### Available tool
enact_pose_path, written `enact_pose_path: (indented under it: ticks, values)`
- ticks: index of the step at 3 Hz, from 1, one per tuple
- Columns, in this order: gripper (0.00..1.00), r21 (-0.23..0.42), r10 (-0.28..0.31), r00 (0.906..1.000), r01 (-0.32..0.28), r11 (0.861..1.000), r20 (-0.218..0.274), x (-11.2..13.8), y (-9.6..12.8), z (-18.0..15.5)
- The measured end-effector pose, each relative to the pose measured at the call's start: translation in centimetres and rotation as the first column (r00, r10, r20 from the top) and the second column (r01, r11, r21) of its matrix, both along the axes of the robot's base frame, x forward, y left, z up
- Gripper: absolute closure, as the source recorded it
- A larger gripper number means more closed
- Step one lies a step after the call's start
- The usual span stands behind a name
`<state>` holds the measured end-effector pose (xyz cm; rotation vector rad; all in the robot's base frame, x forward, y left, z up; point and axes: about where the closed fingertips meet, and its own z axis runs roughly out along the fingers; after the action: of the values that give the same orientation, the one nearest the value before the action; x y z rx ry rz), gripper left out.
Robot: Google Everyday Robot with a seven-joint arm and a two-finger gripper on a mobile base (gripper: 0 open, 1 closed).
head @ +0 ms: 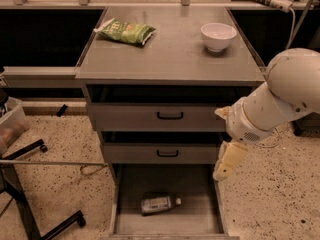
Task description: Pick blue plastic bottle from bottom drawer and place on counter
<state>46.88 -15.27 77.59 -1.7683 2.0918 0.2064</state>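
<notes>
Camera view: the blue plastic bottle [159, 204] lies on its side on the bare floor of the open bottom drawer [200, 220], at 6 o'clock in the frame, cap pointing toward 3 o'clock. The pincer [226, 163] hangs off the white arm [280, 99] at about 4 o'clock. It is over the drawer's right wall, apart from the bottle, which sits toward 8 o'clock from it. The pincer is spread wide; it holds nothing.

What could go wrong, as I judge it: the bottle is round and lying flat, so a grip set off its middle could roll it away toward the back of the drawer. Coming down at the right edge, the pincer could strike the side wall. The middle drawer front [167, 153] overhangs the back of the opening, so a steep lift may knock the bottle against it.

On the desk [175, 59] at 12 o'clock, a green snack bag [125, 32] sits at the rear left and a white bowl [218, 36] at the rear right. The bare front middle looks the safer spot to set it down. The upper drawer [170, 116] is shut.
</notes>
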Motion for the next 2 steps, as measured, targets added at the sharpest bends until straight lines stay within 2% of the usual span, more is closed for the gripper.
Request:
enact_pose_path:
  ticks: [1, 2]
  values:
    - [0.00, 0.020, -0.014, 0.9995, 0.014, 1.000, -0.028, -0.5, 0.6, -6.2]
    - [0.00, 0.085, -0.026, 0.9981, 0.031, 0.996, -0.056, -0.4, 2.4, -14.6]
